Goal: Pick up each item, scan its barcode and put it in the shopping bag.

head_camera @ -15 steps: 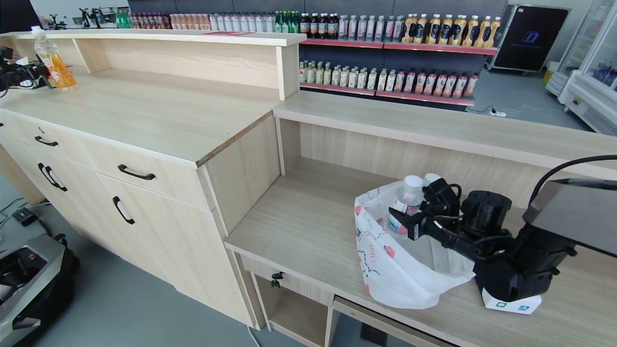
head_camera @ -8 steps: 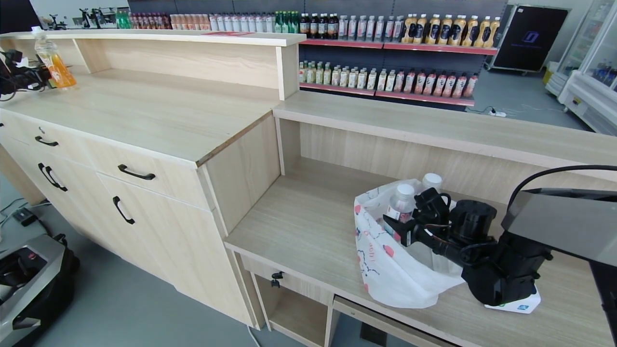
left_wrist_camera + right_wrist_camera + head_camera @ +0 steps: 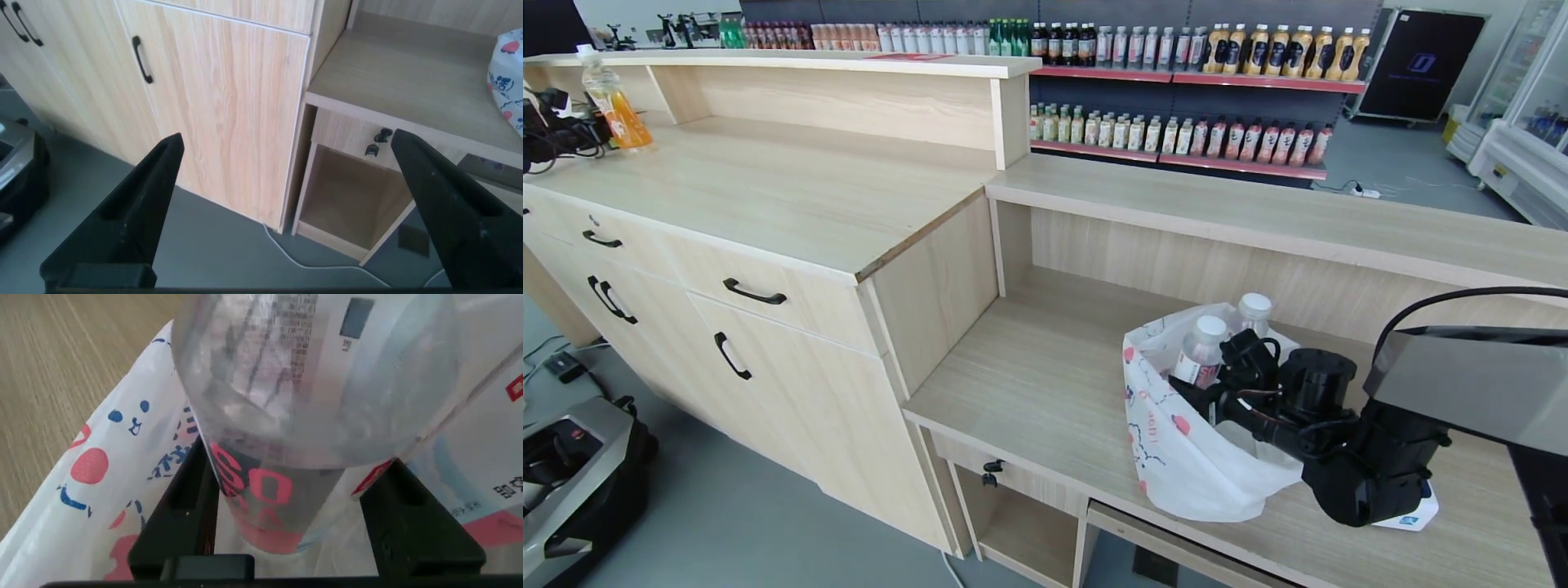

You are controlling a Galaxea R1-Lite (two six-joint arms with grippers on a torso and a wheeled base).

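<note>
Right gripper (image 3: 1209, 396) clamped on clear bottle (image 3: 1199, 351), white cap up, fingers on both sides of the body. Bottle sits upright in the mouth of the shopping bag (image 3: 1176, 457), at 4 o'clock in the head view, on the lower counter (image 3: 1045, 376). Second bottle (image 3: 1252, 312) in the bag at 1 o'clock of the held one, just beside it. Left gripper (image 3: 286, 139) holds nothing, fingers spread wide, held high over the floor facing a cabinet door (image 3: 221, 106). Orange drink bottle (image 3: 614, 102) stands at 10 o'clock on the upper counter (image 3: 768, 188).
</note>
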